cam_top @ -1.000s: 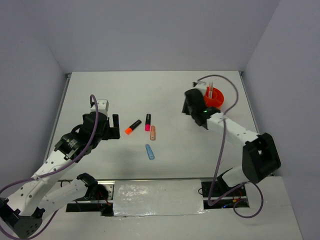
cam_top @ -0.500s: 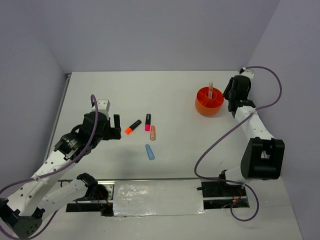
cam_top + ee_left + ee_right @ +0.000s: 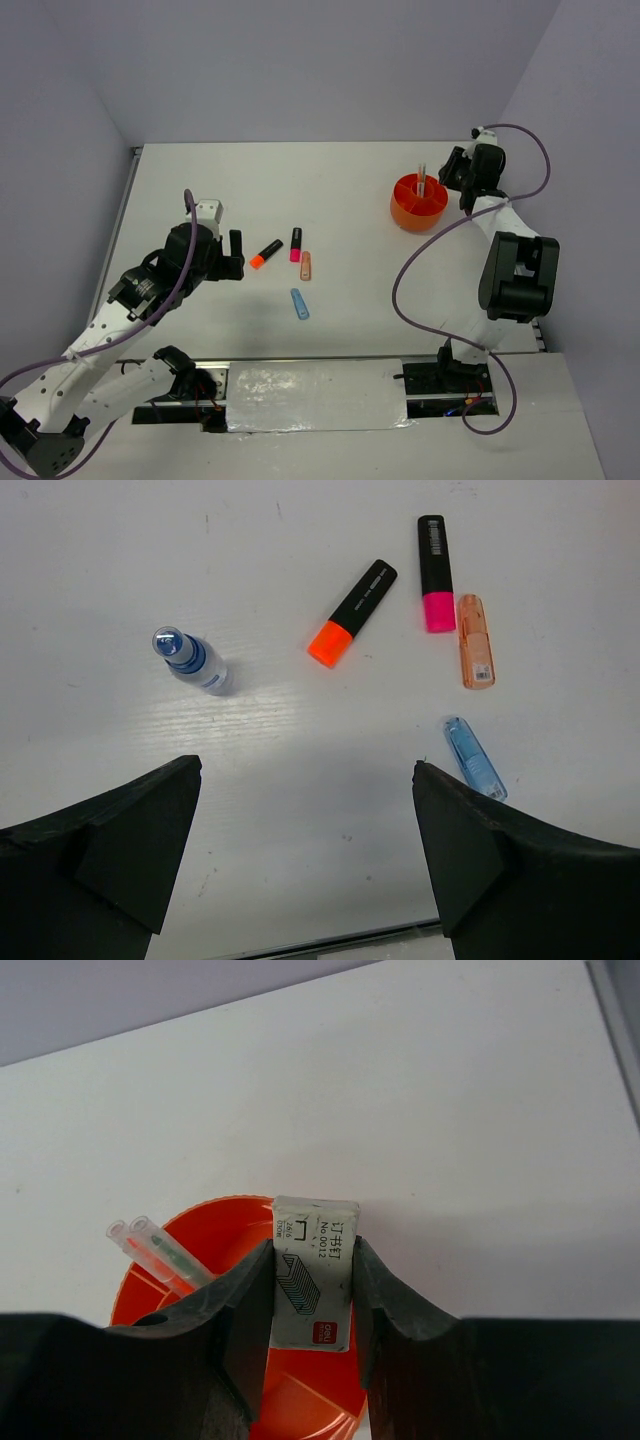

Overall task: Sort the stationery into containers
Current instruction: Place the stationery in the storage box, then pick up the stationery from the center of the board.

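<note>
Tub: round, low orange plastic tub (image 3: pixel 402 214), upper right of the top view; two thin clear pens (image 3: pixel 158 1248) lean inside.
Right claw (image 3: pixel 312 1252): clenched on a small white printed box (image 3: pixel 316 1295), overlapping the tub's rim in the wrist view; contact cannot be told.
Left claw (image 3: pixel 305 780): released, nothing between the fingers.
Loose stationery, centre of the top view: orange-tipped black highlighter (image 3: pixel 352 613), pink-tipped black highlighter (image 3: pixel 434 573), peach bar (image 3: pixel 476 654), light-blue strip (image 3: pixel 475 758), tiny blue-capped bottle (image 3: pixel 190 661).

Top external: high behind arm bases, facing down over whole table (image 3: pixel 340 190).
Left wrist: close above orange-tipped highlighter (image 3: pixel 352 613), shared with top.
Right wrist: close over orange tub (image 3: pixel 225 1222), likewise shared.
</note>
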Controlling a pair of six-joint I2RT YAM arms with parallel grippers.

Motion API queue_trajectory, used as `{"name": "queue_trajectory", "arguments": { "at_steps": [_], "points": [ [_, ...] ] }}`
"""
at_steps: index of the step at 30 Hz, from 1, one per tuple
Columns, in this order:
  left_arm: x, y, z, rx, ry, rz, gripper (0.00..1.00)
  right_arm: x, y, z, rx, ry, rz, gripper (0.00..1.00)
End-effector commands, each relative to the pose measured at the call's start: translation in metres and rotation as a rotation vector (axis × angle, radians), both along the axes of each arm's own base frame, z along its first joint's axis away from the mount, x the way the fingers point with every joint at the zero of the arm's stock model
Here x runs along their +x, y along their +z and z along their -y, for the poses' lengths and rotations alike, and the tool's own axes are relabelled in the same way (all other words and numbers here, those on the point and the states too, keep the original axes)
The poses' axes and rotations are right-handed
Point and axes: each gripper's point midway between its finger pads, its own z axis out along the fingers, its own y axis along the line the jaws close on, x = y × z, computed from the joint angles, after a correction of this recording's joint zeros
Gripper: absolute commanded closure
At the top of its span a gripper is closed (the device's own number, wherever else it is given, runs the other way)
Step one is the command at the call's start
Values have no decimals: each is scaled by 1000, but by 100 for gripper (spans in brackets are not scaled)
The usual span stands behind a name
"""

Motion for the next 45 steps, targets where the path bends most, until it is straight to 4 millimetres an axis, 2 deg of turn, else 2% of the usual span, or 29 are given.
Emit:
{"name": "queue_trajectory", "arguments": {
  "at_steps": [1, 6, 15, 21, 24, 25, 27, 28, 29, 30, 31, 32, 33, 34, 35, 36, 37, 38, 39, 41, 42, 44, 45],
  "points": [
    [6, 12, 6, -21, -26, 42, 1, 21, 37, -14, -26, 116, 137, 61],
    [5, 13, 7, -26, -38, 46, 1, 20, 27, -7, -45, 95, 111, 57],
    [4, 12, 10, -32, -54, 45, 1, 11, 9, -7, -40, 92, 82, 49],
    [4, 13, 11, -35, -60, 46, 1, 8, 11, -10, -21, 93, 87, 46],
    [4, 13, 11, -34, -58, 47, 1, 3, 32, -16, -13, 116, 129, 43],
    [5, 12, 11, -32, -57, 41, 1, 0, 49, -19, -5, 116, 162, 39],
    [5, 11, 11, -28, -53, 40, 1, -6, 66, -22, 10, 106, 184, 32],
    [5, 11, 10, -25, -52, 38, 1, -13, 88, -24, 3, 97, 219, 31],
    [6, 10, 10, -24, -50, 34, 1, -19, 93, -32, 5, 96, 211, 29],
    [6, 10, 10, -23, -48, 33, 1, -24, 103, -29, -11, 51, 222, 27],
    [7, 9, 9, -19, -43, 34, 1, -35, 126, -34, -28, 36, 265, 25],
    [6, 10, 9, -18, -39, 33, 1, -43, 128, -39, -36, 22, 244, 20],
    [7, 9, 8, -16, -36, 30, 1, -50, 134, -59, -47, 40, 247, 16],
    [8, 9, 7, -12, -31, 30, 1, -61, 152, -61, -69, -13, 274, 13],
    [8, 8, 6, -10, -22, 27, 1, -71, 145, -69, -78, -25, 228, 9],
    [8, 8, 6, -8, -19, 25, 1, -80, 145, -95, -73, 4, 215, 0],
    [9, 8, 4, -7, -9, 25, 1, -93, 142, -92, -94, -60, 174, 0],
    [9, 7, 3, -4, -6, 24, 1, -100, 140, -101, -55, -87, 160, 0],
    [9, 8, 3, -5, -2, 25, 1, -111, 137, -126, -30, -58, 141, 0],
    [9, 10, -2, -1, 25, 35, 1, -128, 118, -141, 22, -105, 80, 0],
    [9, 11, -5, 3, 39, 37, 1, -140, 105, -169, 35, -62, 48, 0],
    [9, 16, -13, 2, 79, 61, 1, -151, 84, -193, 46, -72, 5, 0],
    [8, 16, -15, 1, 95, 63, 1, -165, 73, -221, 39, -11, -24, 0]
  ]
}}
